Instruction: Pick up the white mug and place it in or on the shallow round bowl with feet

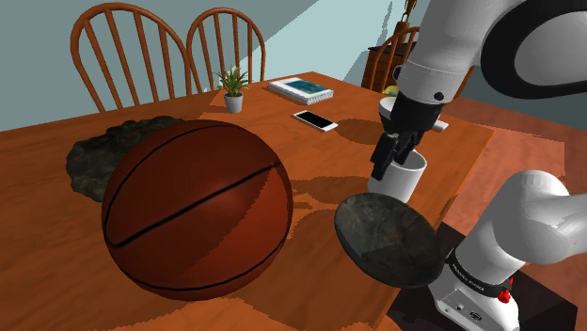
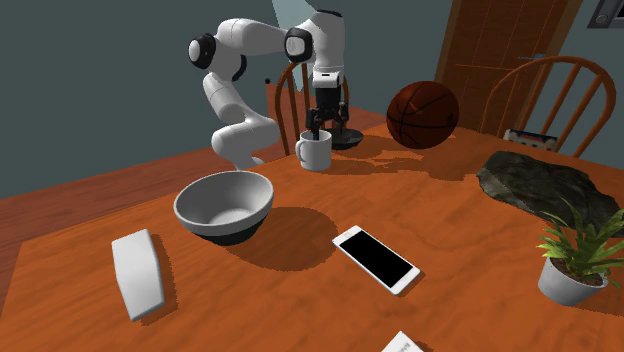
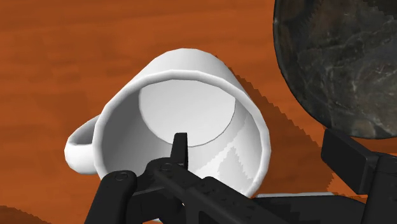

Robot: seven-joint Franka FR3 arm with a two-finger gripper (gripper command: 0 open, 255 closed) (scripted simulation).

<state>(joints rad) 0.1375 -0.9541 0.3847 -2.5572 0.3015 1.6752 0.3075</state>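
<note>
While the gripper (image 1: 392, 160) is hanging right over the mug (image 1: 403, 179), its fingers are standing spread. In the wrist view one finger (image 3: 181, 149) is reaching down inside the cup. The other (image 3: 350, 159) is sitting outside the wall, on the side away from the handle (image 3: 79, 149). A gap is showing between that outer finger and the mug (image 3: 191, 102), so nothing is being pinched.

The mug is standing upright on the reddish wooden table (image 1: 47, 263), mouth up and empty. It is showing as a plain, glossy white cylinder with a flat floor and one rounded loop handle. In the second exterior view the handle is pointing to 9 o'clock from the mug (image 2: 313, 152), with the gripper (image 2: 326, 128) directly above.

A dark, mottled, shallow round bowl (image 1: 388, 240) is lying just beside the mug, at its 6 o'clock in the shoulder view. A basketball (image 1: 198, 212) is resting at the mug's 9 o'clock there, well apart. In the second exterior view a grey bowl (image 2: 225, 205) is sitting at the mug's 7 o'clock.
</note>
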